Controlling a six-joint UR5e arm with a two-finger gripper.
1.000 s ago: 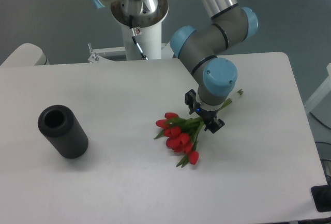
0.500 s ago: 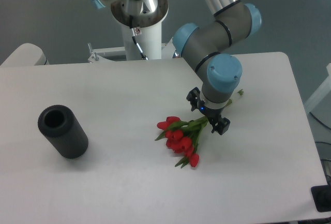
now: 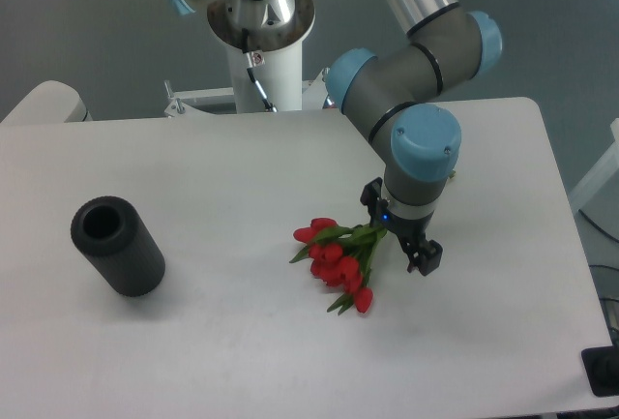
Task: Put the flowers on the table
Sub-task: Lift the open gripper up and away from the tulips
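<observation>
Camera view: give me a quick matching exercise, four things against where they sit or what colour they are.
Things:
1. flowers
2. black cylinder
3. claw
4. table

Descriptions:
A. standing upright at the left of the tabletop
B. white, flat surface under everything
C. red heads, lying near the table's middle
D. pointing down over the green stems, right of the red heads

Pairs: 1-C, 2-A, 3-D, 4-B
</observation>
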